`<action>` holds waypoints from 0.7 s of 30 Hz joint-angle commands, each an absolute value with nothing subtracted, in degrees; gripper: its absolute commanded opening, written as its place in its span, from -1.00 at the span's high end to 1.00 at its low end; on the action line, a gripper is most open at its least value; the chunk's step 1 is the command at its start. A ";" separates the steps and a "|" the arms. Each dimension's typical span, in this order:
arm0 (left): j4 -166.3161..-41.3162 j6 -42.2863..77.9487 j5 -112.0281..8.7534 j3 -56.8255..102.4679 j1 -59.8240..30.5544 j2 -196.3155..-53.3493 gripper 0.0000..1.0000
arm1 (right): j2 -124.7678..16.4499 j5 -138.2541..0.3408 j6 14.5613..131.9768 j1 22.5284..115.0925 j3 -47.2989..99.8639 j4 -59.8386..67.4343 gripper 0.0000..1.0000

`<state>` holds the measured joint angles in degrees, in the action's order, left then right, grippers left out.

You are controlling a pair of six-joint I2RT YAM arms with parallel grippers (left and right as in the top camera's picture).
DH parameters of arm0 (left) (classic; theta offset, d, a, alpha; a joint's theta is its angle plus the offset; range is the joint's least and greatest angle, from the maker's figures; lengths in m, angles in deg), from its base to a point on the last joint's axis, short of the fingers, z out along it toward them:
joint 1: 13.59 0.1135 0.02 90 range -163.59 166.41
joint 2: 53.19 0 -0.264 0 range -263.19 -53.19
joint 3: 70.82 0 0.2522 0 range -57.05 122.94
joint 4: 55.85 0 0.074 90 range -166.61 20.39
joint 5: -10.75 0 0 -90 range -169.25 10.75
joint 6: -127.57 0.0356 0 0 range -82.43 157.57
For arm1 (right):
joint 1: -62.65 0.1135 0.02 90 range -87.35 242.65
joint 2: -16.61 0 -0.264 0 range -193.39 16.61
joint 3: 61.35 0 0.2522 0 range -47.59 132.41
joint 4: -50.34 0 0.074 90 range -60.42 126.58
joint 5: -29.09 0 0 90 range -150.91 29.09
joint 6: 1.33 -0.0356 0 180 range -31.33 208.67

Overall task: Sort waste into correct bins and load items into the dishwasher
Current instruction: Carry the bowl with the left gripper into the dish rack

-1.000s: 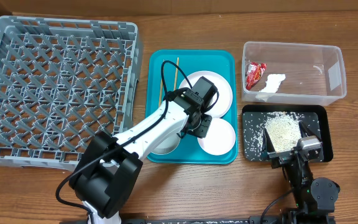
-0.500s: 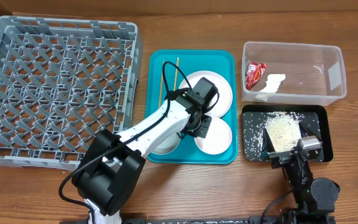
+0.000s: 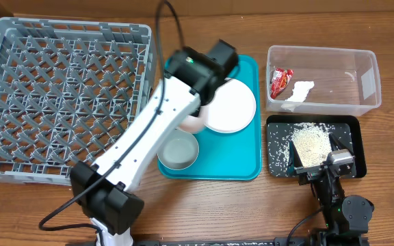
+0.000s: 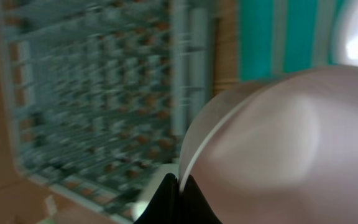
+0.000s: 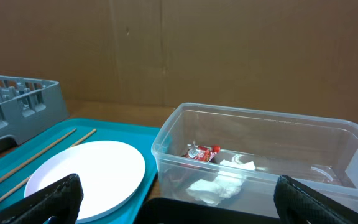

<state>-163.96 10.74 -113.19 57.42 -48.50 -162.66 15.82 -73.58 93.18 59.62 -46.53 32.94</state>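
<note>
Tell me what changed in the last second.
The left gripper, holding the white bowl by its rim, lifted it off the teal tray and swung it toward the dish rack. The plate, grey bowl and right gripper stayed put.

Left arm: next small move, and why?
Probably carry the left gripper leftward over the dish rack. It pinches the rim of a white bowl held over the teal tray, and the rack beside it already holds a pale dish.

Lab tabletop, cardboard backdrop
</note>
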 commanded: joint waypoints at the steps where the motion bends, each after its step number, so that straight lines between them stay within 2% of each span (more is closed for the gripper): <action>1: -166.45 4.23 -128.33 58.47 -43.89 -162.13 0.92 | 16.45 -73.67 93.20 59.18 -47.15 33.32 -1.00; 6: -166.36 3.64 -124.99 58.54 -42.01 -162.13 0.91 | 16.45 -73.67 93.20 59.18 -47.15 33.29 -1.00; 11: -166.43 3.04 -131.55 58.51 -41.31 -162.13 0.92 | 16.45 -73.67 93.20 59.18 -47.15 33.29 -1.00; 21: -166.43 1.58 -139.98 57.81 -29.88 -162.15 0.92 | 16.45 -73.67 93.20 59.18 -47.15 33.29 -1.00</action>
<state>-166.27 4.49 -132.70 57.64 -32.79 -162.59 15.82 -73.60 93.20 59.62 -46.53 32.90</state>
